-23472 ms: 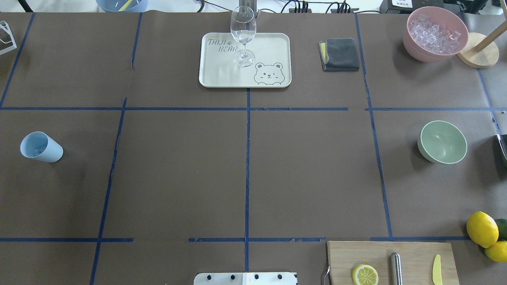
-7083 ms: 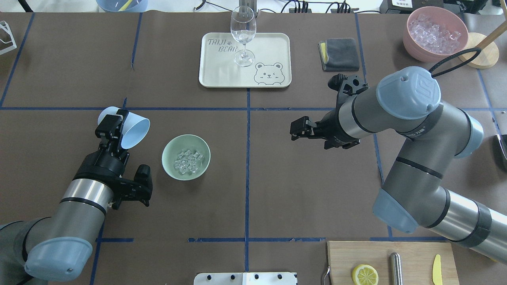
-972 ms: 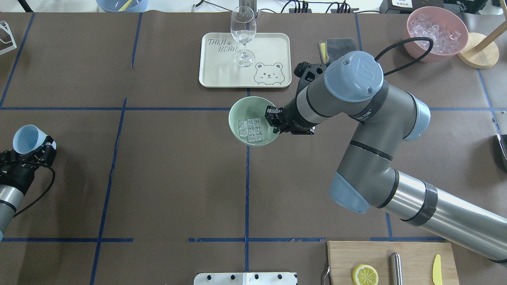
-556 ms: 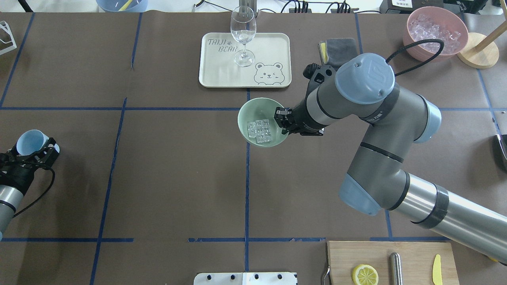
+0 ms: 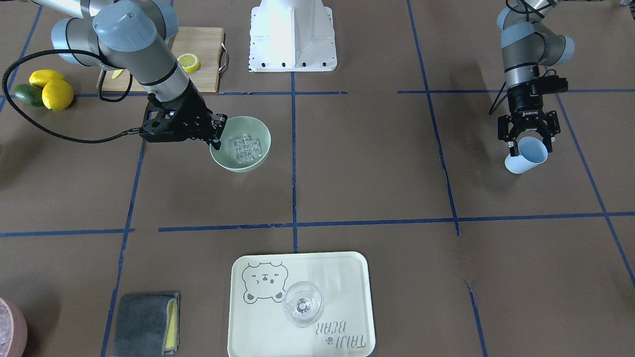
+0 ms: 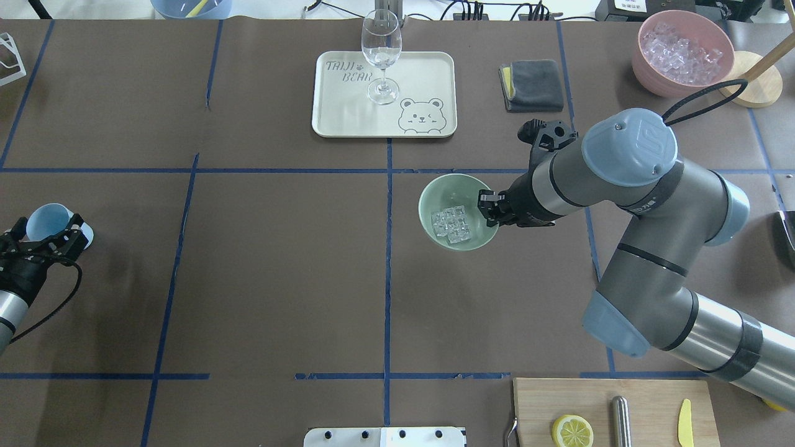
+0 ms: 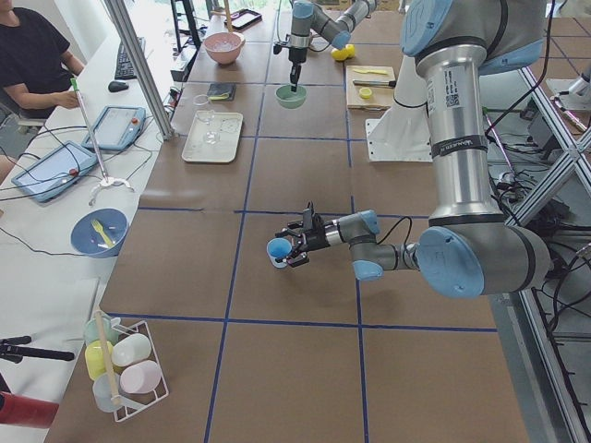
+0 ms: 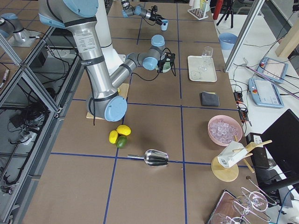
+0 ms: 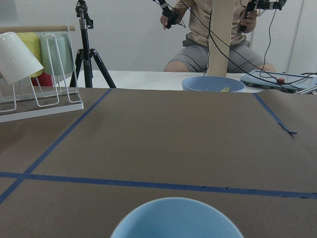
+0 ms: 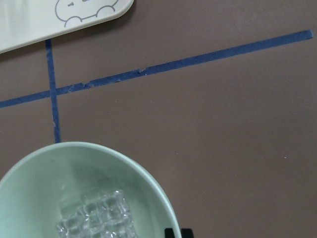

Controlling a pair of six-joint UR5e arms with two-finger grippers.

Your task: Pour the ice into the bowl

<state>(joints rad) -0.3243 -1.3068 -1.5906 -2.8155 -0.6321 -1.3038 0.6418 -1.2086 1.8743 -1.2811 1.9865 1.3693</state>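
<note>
Clear, glassy ice cubes [image 6: 453, 225] are lying clustered in the bottom of the round pale mint-green bowl [image 6: 445, 188]. Seen from overhead, your right gripper [image 6: 487, 208] is pinching that bowl's rim at its 3 o'clock. The bowl is showing just right of the central blue tape line [image 6: 388, 261], with the cream bear-printed tray [image 6: 348, 118] at its 11 o'clock; you cannot tell whether it is touching the table. Well apart, at 9 o'clock, your left gripper [image 6: 52, 228] is open around the upright light blue plastic cup [image 6: 45, 217].
</note>
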